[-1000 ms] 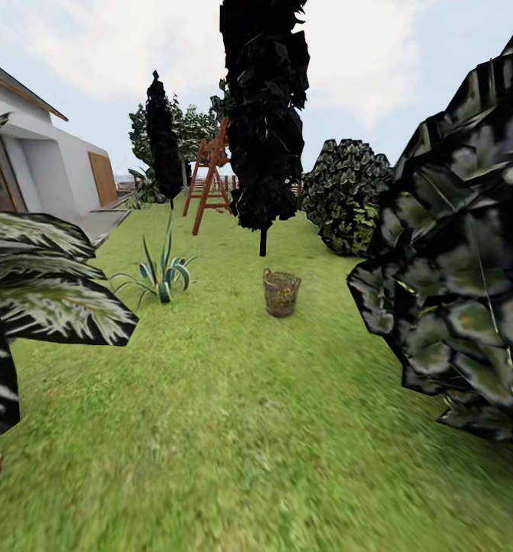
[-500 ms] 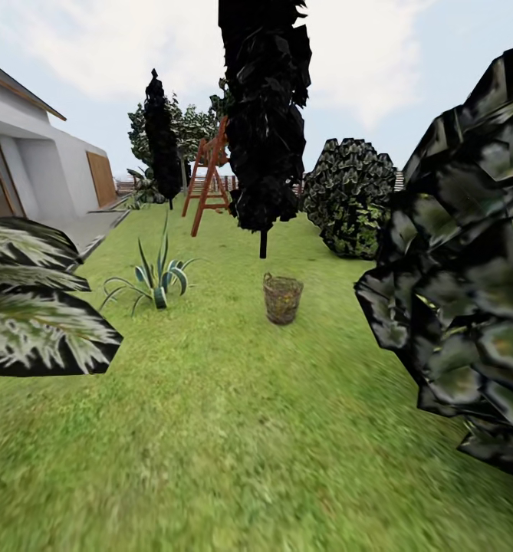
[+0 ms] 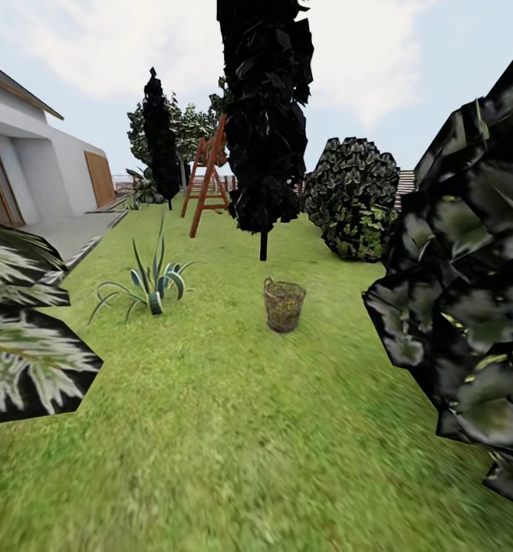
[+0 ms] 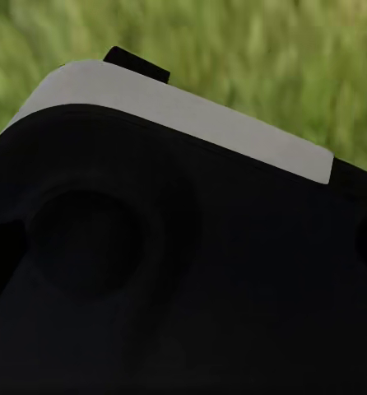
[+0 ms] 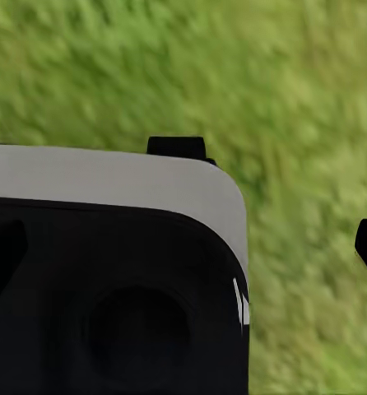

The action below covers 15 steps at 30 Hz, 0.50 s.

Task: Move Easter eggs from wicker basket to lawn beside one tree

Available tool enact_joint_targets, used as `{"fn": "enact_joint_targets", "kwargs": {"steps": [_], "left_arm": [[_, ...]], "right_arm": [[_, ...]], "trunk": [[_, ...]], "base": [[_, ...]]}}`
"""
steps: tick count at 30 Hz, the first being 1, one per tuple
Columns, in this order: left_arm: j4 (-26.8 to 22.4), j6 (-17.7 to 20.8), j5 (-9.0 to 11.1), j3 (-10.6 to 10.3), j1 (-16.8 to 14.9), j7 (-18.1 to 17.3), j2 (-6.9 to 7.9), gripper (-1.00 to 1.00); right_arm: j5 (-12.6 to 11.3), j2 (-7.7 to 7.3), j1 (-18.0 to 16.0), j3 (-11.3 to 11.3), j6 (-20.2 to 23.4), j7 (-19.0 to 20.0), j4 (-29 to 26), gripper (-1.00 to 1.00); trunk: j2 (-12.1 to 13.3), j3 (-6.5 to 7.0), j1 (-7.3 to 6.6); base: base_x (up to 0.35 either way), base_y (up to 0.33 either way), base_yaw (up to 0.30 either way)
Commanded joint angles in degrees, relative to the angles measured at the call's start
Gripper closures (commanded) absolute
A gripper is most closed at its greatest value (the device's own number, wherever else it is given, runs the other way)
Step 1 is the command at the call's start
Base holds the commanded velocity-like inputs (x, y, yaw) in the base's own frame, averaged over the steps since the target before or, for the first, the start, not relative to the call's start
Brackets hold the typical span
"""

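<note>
Home garden, lawn (image 3: 233,429), house (image 3: 34,169), ladder (image 3: 208,172), shrubs (image 3: 353,198)

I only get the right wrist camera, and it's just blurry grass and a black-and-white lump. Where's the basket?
Observer: In the head view the wicker basket stands upright on the lawn, straight ahead of us.
Operator: Is anything in my way?
Observer: Open grass leads up to it, but a big dark bush crowds the right side.
Operator: What's behind the basket?
Observer: A narrow black tree rises just beyond it, and an orange ladder stands farther back.
</note>
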Motion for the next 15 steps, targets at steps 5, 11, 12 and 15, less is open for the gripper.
{"fn": "enact_joint_targets", "kwargs": {"steps": [5,11,12,15], "left_arm": [[-0.06,0.06,0.13,0.23,0.0,-0.06,-0.01,-1.0],[-0.06,0.07,0.18,0.23,0.0,-0.06,-0.02,-1.0],[-0.06,0.06,0.16,0.23,0.0,-0.06,-0.02,-1.0],[-0.06,0.06,0.17,0.23,0.0,-0.06,-0.02,-1.0]], "right_arm": [[0.04,-0.01,0.0,0.01,-0.19,0.08,0.05,-1.0],[0.04,-0.01,-0.01,0.01,-0.19,0.08,0.05,-1.0],[0.04,-0.01,-0.01,0.01,-0.19,0.08,0.05,-1.0],[0.04,-0.01,0.0,0.01,-0.19,0.08,0.05,-1.0]], "trunk": [[-0.02,-0.05,0.03],[-0.02,-0.05,0.03],[-0.02,-0.05,0.03],[-0.02,-0.05,0.03]], "base": [[0.333,0.0,0.0],[0.333,0.0,0.0],[0.333,0.0,0.0],[0.333,0.0,0.0]]}}
